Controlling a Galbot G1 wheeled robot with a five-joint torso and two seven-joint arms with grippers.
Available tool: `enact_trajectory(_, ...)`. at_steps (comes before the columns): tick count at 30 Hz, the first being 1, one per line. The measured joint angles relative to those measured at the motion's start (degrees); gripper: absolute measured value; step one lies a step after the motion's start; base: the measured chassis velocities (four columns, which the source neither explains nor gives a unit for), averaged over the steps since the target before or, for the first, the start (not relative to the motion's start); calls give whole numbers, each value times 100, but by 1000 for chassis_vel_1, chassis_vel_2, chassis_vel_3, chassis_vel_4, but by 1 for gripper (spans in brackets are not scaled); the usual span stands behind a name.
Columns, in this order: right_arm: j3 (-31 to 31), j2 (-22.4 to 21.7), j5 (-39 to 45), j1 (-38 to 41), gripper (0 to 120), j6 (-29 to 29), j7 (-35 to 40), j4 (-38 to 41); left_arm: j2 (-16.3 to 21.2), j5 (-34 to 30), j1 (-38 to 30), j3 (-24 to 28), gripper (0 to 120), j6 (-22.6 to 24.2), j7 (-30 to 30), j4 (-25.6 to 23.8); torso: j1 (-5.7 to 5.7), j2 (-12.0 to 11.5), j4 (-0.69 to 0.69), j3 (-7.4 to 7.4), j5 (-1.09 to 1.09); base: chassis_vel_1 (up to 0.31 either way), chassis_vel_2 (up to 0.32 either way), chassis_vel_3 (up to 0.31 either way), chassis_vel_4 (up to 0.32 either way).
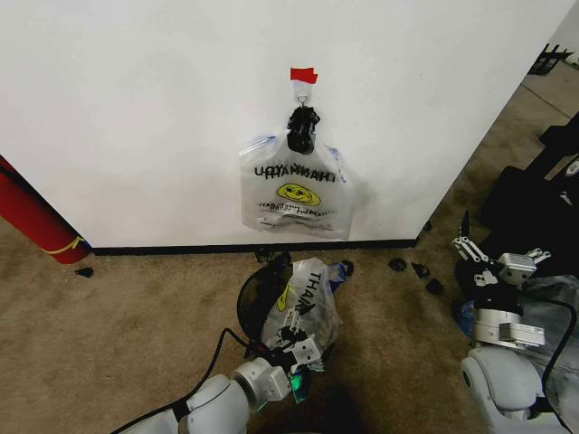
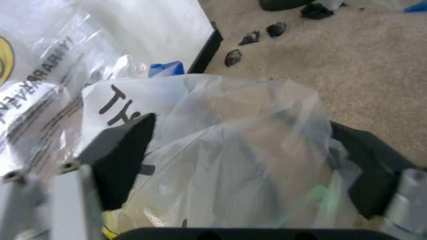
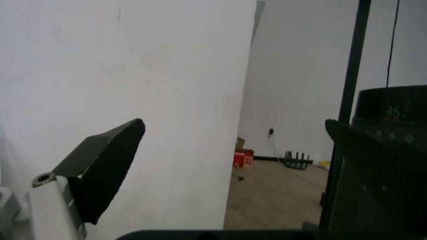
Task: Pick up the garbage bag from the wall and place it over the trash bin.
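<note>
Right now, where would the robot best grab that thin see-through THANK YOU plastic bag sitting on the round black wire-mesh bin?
Probably the loose puffed-up fold on the near side of the thin see-through plastic bag, coming from the robot's side and slightly above. The white wall blocks the far side, the round black wire-mesh bin sits underneath, and the left tool is open around that fold.

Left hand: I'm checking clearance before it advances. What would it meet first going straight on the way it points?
The left hand already has the garbage bag bunched between its open fingers, so that plastic comes first. Past it, probably the trash bin, then the wall; depth there is unclear.
</note>
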Motion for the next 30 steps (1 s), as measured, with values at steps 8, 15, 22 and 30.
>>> enact_trajectory(8, 0, -9, 0, -92, 100, 34, -3, 56, -101, -218, 56, -3, 55, -7, -193, -66, 0, 0, 0, 0, 0, 0, 0, 0, 0)
enact_trajectory(15, -65, -25, -11, -154, 100, 69, -45, 35, -138, -881, 134, -53, 29, 214, -418, -297, 0, 0, 0, 0, 1, 0, 0, 0, 0)
enact_trajectory(22, -181, -36, 126, -206, 100, 195, -457, -28, -278, -2039, 79, -478, 6, 520, -990, -300, 0, 0, 0, 0, 1, 0, 0, 0, 0)
enact_trajectory(30, -555, -446, 1352, -595, 100, 332, -2408, -178, -553, -2821, 311, -1245, 0, 705, -1141, -370, 0, 0, 0, 0, 0, 0, 0, 0, 0)
